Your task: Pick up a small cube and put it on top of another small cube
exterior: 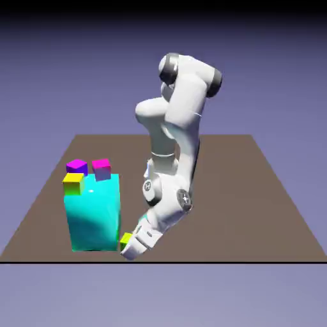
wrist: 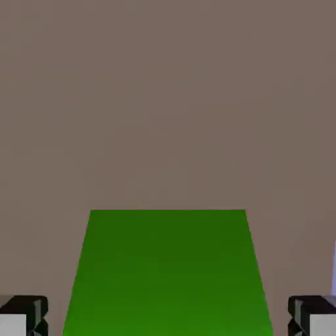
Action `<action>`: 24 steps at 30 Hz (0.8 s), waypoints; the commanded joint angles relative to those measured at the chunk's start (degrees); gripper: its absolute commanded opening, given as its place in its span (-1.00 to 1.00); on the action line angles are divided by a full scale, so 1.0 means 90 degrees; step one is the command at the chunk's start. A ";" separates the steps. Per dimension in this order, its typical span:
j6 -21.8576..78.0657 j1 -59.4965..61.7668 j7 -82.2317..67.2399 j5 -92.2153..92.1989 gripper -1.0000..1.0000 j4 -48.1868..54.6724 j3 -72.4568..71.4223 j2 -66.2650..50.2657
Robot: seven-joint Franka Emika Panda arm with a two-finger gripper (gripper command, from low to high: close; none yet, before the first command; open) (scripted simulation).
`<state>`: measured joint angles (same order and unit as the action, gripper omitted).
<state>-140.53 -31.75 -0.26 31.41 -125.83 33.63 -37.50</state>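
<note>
Sitting on the table [exterior: 268, 191] at the foot of the cyan block [exterior: 93, 214], the lime cube [exterior: 126, 241] lies just beside that block's near corner on the exterior view's right. In the hand view it fills the lower middle as a green face [wrist: 167, 272], squarely between the 2 fingertips [wrist: 23, 316], which stand wide of its sides with table colour showing in the gaps. Gripper [exterior: 132, 250]: open, astride the cube, holding nothing as far as I can judge; no contact visible on either side.

The arm is folded low and reaches down to table level because the cube rests at the lowest point of the scene. Centring between the fingers looks good, so closing should catch opposite faces evenly.

The pink cube [exterior: 101, 168] sits on top of the block, with a purple cube [exterior: 77, 167] and a yellow cube [exterior: 73, 183] close by. Judgement: grasp step, lift not yet done. The carry must clear the block's top edge, and the 2 neighbours leave little room for error at placing.
</note>
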 commanded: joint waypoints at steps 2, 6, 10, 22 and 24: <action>0.0468 -0.0229 -0.0071 -0.0014 -1.00 -0.0027 0.0044 0.0461; 0.1136 -0.0336 -0.0298 -0.0015 -1.00 0.0006 0.0040 0.1082; 0.2243 0.0088 -0.0320 -0.0019 -1.00 0.0077 -0.0222 0.1904; 0.5562 0.1653 -0.0034 0.0089 -1.00 0.0254 -0.1018 0.4507; 0.5778 0.1947 0.0223 0.0257 -1.00 0.0245 -0.1003 0.4922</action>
<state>-88.48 -13.97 1.75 33.63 -123.62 24.60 6.79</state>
